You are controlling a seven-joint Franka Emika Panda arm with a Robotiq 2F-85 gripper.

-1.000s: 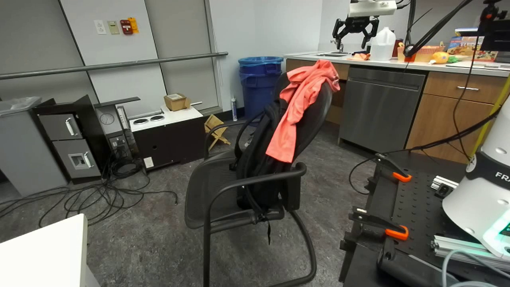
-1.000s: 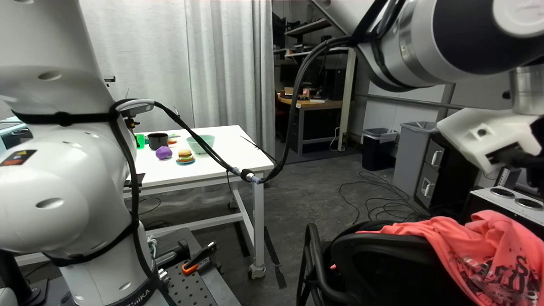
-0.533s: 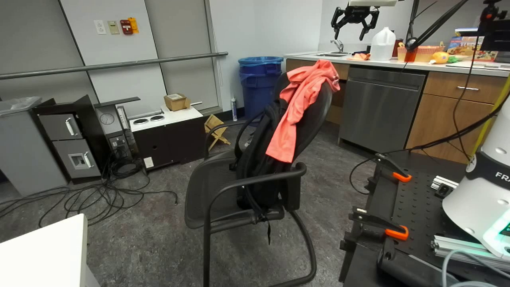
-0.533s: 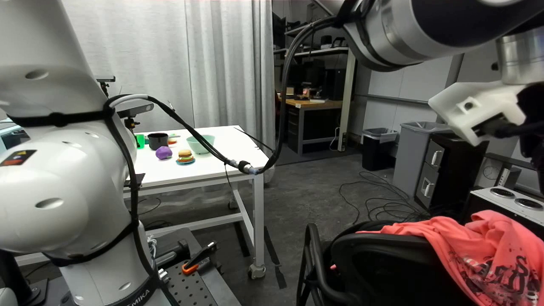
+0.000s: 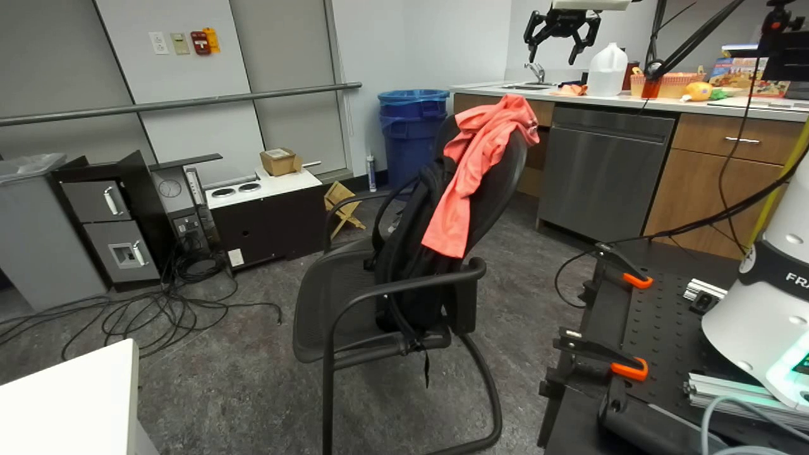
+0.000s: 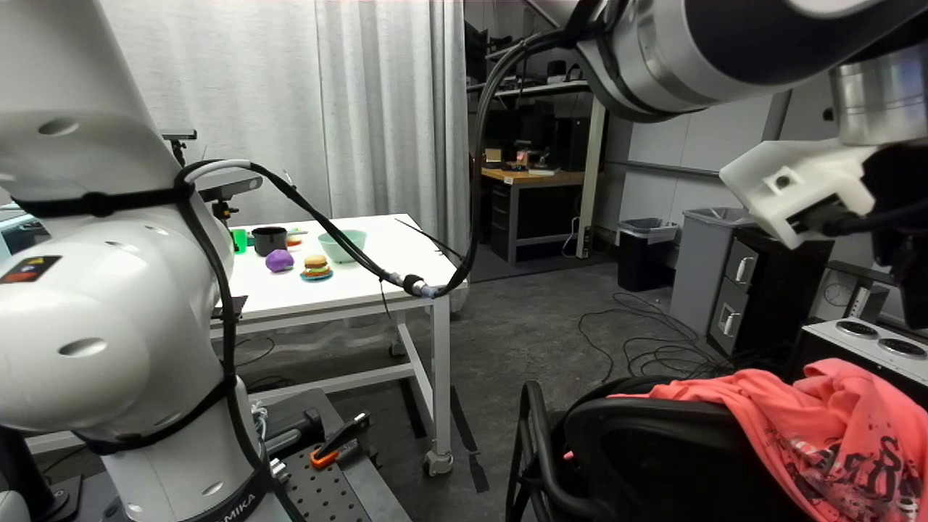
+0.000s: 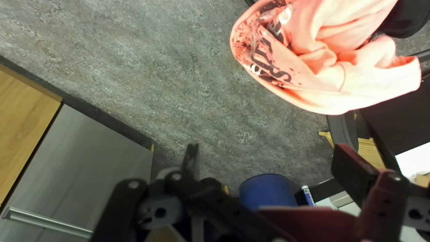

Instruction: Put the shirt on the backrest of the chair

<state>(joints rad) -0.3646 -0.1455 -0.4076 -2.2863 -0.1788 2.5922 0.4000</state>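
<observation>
"Shirt first: is the end effector gripping it?"

"No. Its fingers stand spread wide in the wrist view and in an exterior view, with nothing between them."

"Where is the shirt, then?"

"Below the end effector and off to its side, well apart. It lies over the top of the backrest, hanging down both faces, with the printed part at the rear."

"And farther from the end effector?"

"A black bag rests against the backrest's seat side, and beneath comes the seat of the chair. Farther off stands the blue bin."

"Which step is in hand?"

"Placing looks finished; what remains is probably clearing off, the end effector being free and higher than the chair."

"What does the next move call for?"

"Most likely just a retreat, upward and away, without brushing the shirt. Regrasping would seem worthwhile only if the drape began to slip."
</observation>
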